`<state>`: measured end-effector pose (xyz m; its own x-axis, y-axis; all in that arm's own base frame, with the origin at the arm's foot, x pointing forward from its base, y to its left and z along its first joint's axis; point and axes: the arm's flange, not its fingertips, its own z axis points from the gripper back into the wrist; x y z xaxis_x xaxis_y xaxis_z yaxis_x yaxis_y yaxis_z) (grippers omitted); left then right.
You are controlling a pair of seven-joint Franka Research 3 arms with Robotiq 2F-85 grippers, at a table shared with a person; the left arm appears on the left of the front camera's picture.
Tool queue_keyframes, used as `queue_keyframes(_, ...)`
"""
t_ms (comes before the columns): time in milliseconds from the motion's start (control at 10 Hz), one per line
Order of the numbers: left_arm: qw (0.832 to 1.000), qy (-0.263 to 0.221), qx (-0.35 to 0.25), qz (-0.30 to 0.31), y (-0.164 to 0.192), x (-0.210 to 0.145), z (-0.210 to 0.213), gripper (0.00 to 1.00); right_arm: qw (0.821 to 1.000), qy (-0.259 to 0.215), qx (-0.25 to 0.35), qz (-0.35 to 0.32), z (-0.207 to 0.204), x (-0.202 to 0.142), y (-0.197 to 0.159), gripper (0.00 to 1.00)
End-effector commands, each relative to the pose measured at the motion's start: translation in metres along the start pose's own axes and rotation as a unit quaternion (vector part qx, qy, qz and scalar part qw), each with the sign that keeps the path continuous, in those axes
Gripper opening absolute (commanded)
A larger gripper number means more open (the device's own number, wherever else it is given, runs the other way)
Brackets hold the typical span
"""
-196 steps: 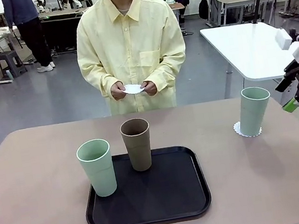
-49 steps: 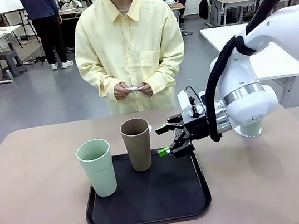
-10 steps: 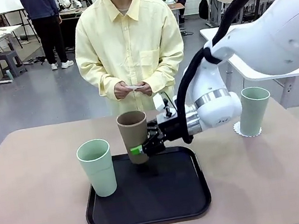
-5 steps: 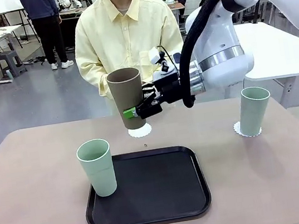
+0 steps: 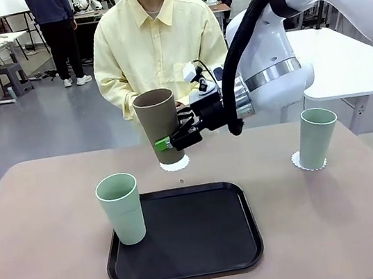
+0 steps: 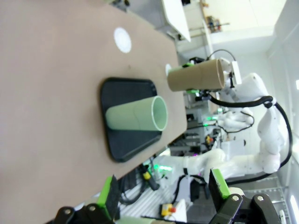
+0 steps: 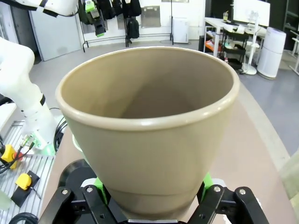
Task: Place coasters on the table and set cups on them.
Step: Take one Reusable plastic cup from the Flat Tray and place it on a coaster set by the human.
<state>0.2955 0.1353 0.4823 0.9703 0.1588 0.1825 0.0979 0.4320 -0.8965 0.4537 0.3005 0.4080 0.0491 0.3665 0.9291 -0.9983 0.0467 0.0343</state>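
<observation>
Left wrist view showed the left hand spread wide with nothing between its fingers, well apart from the black tray. At the middle of the tray's left edge stood one mint cup, upright and not yet on a coaster. The rest of the tray was bare. Above the far part of the tray, the right hand pinched the brown cup low on its wall. It held the cup nearly upright and clear of the desk, short of a white coaster. Right of the tray and well apart from it, a second mint cup already sat on its own coaster. A person stood behind the desk.

The step in hand looked like placing the brown cup. The next move would call for a forward and downward move that centred the base on the coaster, then release.
</observation>
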Motion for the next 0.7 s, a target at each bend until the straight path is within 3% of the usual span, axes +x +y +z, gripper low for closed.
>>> queue_keyframes(0,1.0,-0.003,-0.008,-0.006,0.0,0.001,0.0,1.0,1.0,-0.023,0.013,0.003,0.004,0.012,-0.05,0.81)
queue_keyframes(300,1.0,-0.003,-0.008,-0.006,0.0,0.001,0.0,1.0,0.997,-0.043,0.05,0.048,-0.005,0.016,-0.108,0.81)
queue_keyframes(600,1.0,-0.003,-0.008,-0.006,0.0,0.001,0.0,1.0,0.996,-0.048,0.063,0.037,-0.02,0.001,-0.167,0.81)
